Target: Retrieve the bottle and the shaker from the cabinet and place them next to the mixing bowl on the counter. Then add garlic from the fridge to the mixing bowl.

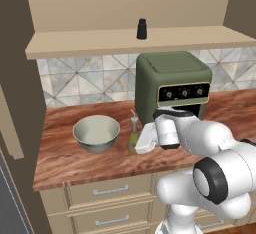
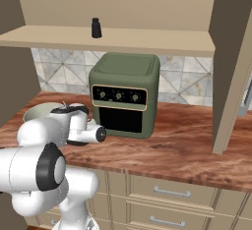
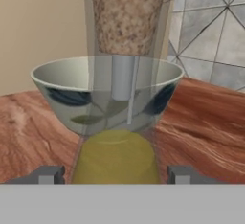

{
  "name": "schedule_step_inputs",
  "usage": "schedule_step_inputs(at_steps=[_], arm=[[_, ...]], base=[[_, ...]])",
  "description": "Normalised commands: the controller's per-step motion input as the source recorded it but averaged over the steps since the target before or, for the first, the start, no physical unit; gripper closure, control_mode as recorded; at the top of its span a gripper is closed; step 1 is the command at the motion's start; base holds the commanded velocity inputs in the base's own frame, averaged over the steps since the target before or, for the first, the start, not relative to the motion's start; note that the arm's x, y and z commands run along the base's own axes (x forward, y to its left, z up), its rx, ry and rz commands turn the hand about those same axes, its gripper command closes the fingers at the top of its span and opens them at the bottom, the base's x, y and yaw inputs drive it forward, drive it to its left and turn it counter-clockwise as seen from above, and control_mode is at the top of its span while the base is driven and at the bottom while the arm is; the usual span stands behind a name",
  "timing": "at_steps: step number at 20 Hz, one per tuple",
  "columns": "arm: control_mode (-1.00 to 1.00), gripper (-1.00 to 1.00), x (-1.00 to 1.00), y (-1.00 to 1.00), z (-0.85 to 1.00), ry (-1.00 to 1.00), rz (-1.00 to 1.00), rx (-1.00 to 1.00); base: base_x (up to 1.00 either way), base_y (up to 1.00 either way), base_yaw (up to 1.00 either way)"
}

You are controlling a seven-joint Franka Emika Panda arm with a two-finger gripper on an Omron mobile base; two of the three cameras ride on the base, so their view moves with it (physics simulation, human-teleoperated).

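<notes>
Bottle (image 3: 117,137) stands upright on the bench (image 1: 65,158) between the spread end effector (image 3: 115,174) fingertips, mixing bowl (image 1: 96,133) just beyond.

You get soft, even rendered light from above with no glare. The shelf (image 1: 135,42) throws a faint shadow band over the tiled backsplash (image 1: 95,80), and the bowl (image 1: 96,133) leaves only a dim shade on the counter (image 1: 75,163). Your base views stay sharp to the edges. Your hand view is softer: the close bottle (image 3: 125,74) looks blurred and grainy.
</notes>
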Motion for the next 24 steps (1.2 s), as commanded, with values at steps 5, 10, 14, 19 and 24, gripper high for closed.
schedule_step_inputs(at_steps=[5, 10, 14, 19, 24], arm=[[-1.00, 1.00, 0.16, 0.00, 0.00, 0.00, -0.01, 0.00], [-1.00, 1.00, 0.35, 0.00, 0.00, 0.00, -0.02, 0.00], [-1.00, 1.00, 0.24, 0.00, -0.09, 0.00, -0.02, 0.00], [-1.00, -1.00, 0.00, 0.00, 0.00, 0.00, 0.00, 0.00], [-1.00, -1.00, 0.00, 0.00, 0.00, 0.00, 0.00, 0.00]], base=[[0.00, 0.00, 0.00], [0.00, 0.00, 0.00], [0.00, 0.00, 0.00], [0.00, 0.00, 0.00], [0.00, 0.00, 0.00]])
